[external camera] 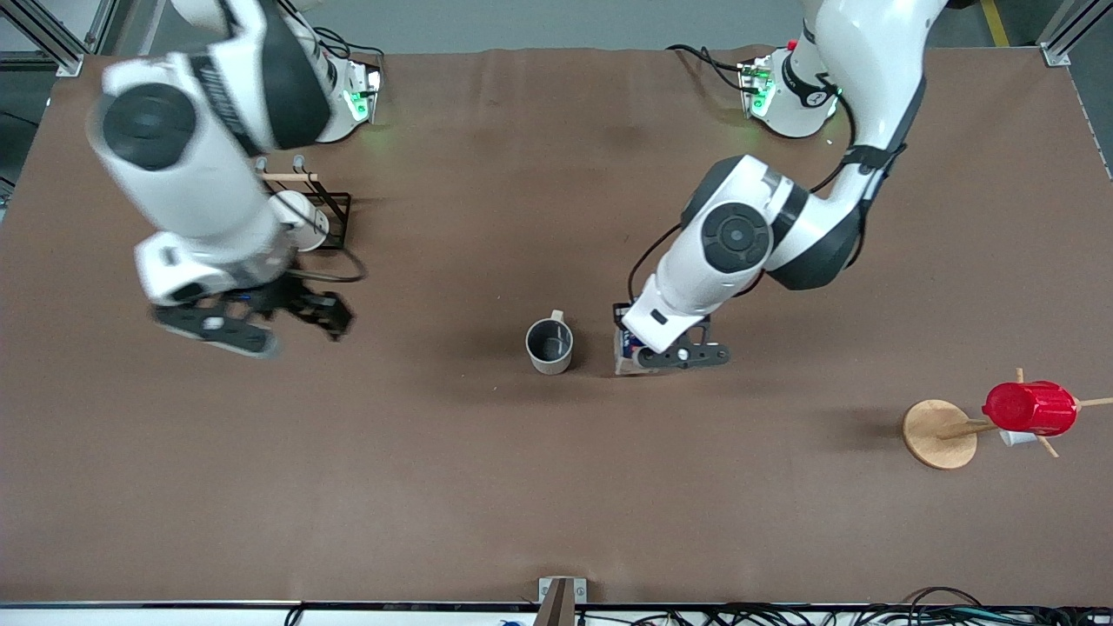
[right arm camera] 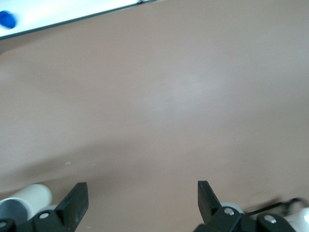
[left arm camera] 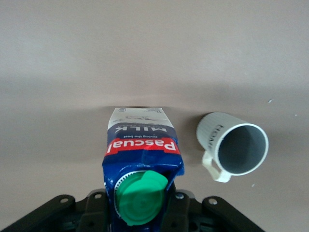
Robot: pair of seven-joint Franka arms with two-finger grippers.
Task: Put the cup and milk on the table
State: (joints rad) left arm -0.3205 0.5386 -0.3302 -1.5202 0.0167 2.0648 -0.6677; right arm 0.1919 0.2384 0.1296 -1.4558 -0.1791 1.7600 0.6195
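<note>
The cup [external camera: 549,346], cream-beige with a dark grey inside, stands upright on the brown table [external camera: 556,487] near its middle. It also shows in the left wrist view [left arm camera: 234,147], handle toward the camera. The milk [external camera: 623,361], a dark blue carton with a green cap [left arm camera: 141,198], is held beside the cup toward the left arm's end, with its base a little above the table surface [left arm camera: 145,58]. My left gripper [external camera: 639,355] is shut on the milk [left arm camera: 140,154] near its top. My right gripper [external camera: 261,320] is open and empty [right arm camera: 141,195] above the table toward the right arm's end.
A black wire rack [external camera: 335,217] holding a white mug [external camera: 300,217] stands near the right arm's base. A round wooden disc [external camera: 937,432] with pegs carries a red cup [external camera: 1030,407] toward the left arm's end.
</note>
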